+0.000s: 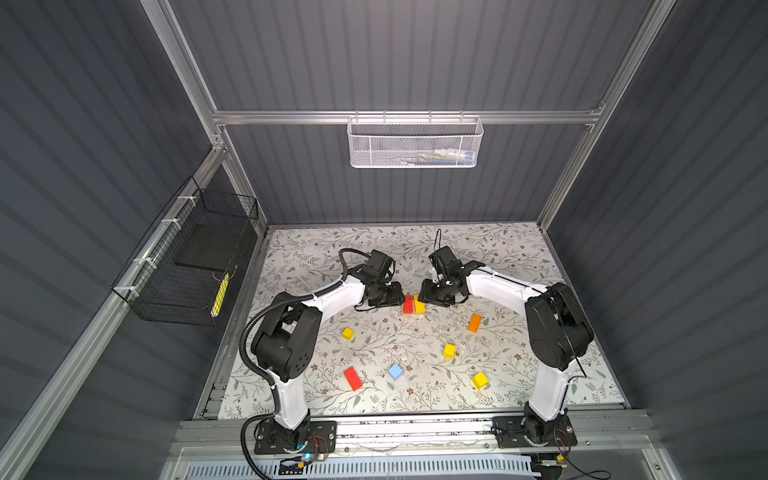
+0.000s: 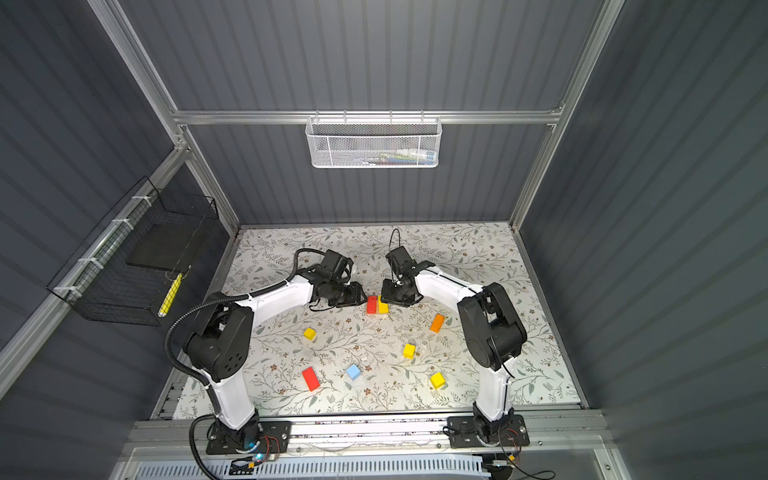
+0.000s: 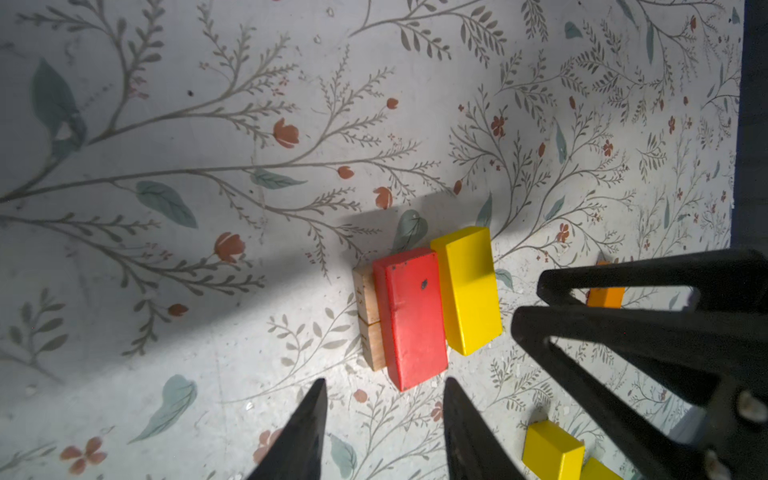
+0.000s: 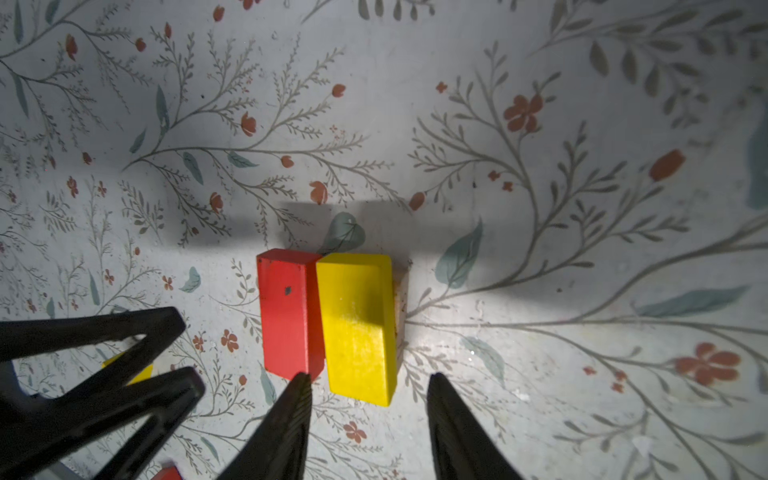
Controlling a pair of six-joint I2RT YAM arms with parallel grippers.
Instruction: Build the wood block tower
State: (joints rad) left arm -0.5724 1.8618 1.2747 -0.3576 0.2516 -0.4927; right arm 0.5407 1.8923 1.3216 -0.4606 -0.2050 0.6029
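A white perforated-metal basket hung from the aluminium crossbar — lower down, a black wire basket held a dark flat slab and a yellow strip, beside the floral-printed table cover.

Red brick, yellow brick, tan brick, orange brick, light-blue cube; pale tabletop, leaf-and-flower print.

robot test cell, lab-type. floral-print table boxed on three sides by dark ribbed wall panels on an aluminium frame. left arm and right arm bolted to a rail along the table's near edge, slotted cable duct just outside it. white mesh basket hangs above the table's far edge; black wire basket on the wall to its left.
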